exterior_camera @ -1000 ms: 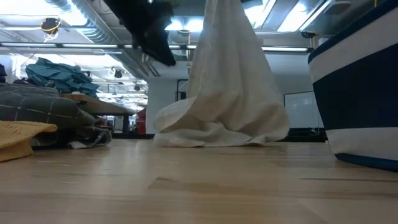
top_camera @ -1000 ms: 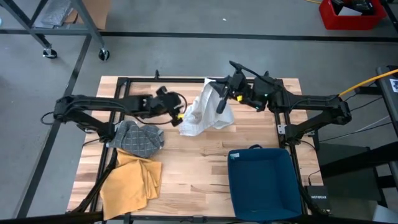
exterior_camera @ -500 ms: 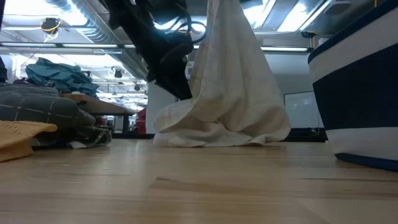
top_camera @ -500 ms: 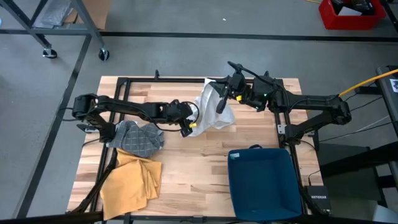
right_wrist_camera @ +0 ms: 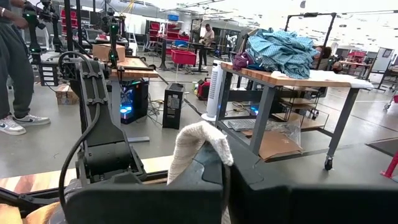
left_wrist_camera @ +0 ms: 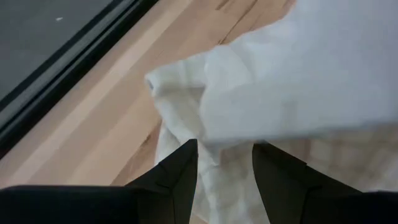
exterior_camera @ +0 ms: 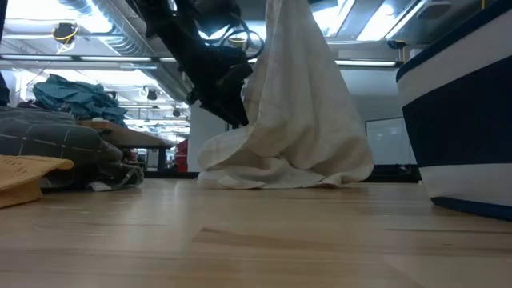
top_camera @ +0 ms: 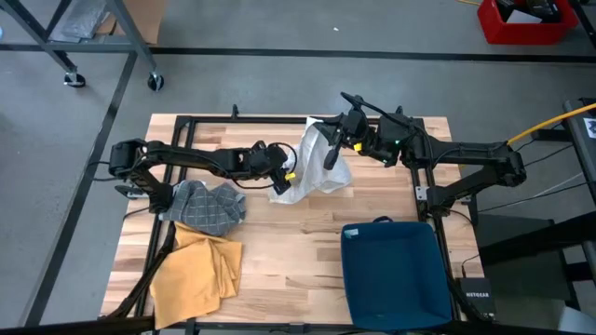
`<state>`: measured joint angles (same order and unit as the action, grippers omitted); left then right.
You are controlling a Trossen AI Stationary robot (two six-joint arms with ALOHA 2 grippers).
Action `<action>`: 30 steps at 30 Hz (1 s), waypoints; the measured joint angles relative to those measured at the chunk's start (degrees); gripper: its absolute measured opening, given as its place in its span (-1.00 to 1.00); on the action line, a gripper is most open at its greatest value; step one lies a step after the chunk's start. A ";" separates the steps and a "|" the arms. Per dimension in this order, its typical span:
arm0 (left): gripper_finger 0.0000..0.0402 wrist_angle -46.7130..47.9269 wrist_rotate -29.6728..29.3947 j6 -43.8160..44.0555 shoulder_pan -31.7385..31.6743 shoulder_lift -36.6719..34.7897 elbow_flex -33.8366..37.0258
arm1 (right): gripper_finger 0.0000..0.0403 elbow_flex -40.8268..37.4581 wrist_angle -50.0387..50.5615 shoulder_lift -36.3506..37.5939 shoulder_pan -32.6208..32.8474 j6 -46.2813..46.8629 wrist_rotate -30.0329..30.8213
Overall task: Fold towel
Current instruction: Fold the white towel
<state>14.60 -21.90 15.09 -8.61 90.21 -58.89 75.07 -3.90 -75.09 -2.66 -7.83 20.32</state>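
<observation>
Towel (top_camera: 312,167): soft, limp white cloth, hanging with its hem on the surface (top_camera: 307,247).
Right end effector (top_camera: 331,140): pinching its top corner.
Left end effector (left_wrist_camera: 224,168): parted at the lower edge, the best hold.

High cam: overhead, straight down, far enough to take in the whole table (top_camera: 298,242). Low cam: at tabletop level, facing across into the room. Both share the white towel (top_camera: 312,172), grey cloth (top_camera: 209,205), blue bin (top_camera: 391,270). L wrist cam: v. close on towel and wood. R wrist cam: looks level into the room.
</observation>
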 joint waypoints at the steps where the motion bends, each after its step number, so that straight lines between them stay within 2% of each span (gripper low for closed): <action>1: -0.29 0.30 -0.01 -0.06 -0.08 0.00 0.00 | -1.00 0.00 0.00 0.00 0.00 -0.12 0.00; 8: -0.29 10.55 1.71 1.18 0.10 -0.17 0.04 | -1.00 0.00 0.00 0.00 0.00 -0.58 0.00; 10: -0.29 10.72 1.83 1.87 0.12 -0.17 0.07 | -1.00 0.00 0.00 0.00 0.00 -0.58 0.01; 20: -0.29 1.65 2.04 -1.01 -0.42 -0.17 0.82 | -1.00 0.00 0.00 0.00 0.00 -0.60 0.00; 30: -0.29 -12.94 2.28 -0.22 -1.98 -0.17 9.99 | -1.00 0.00 -0.05 0.00 0.00 -0.60 0.00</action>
<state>1.66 -19.61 14.87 -10.59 90.04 -48.90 75.07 -3.96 -75.09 -2.66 -8.43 20.32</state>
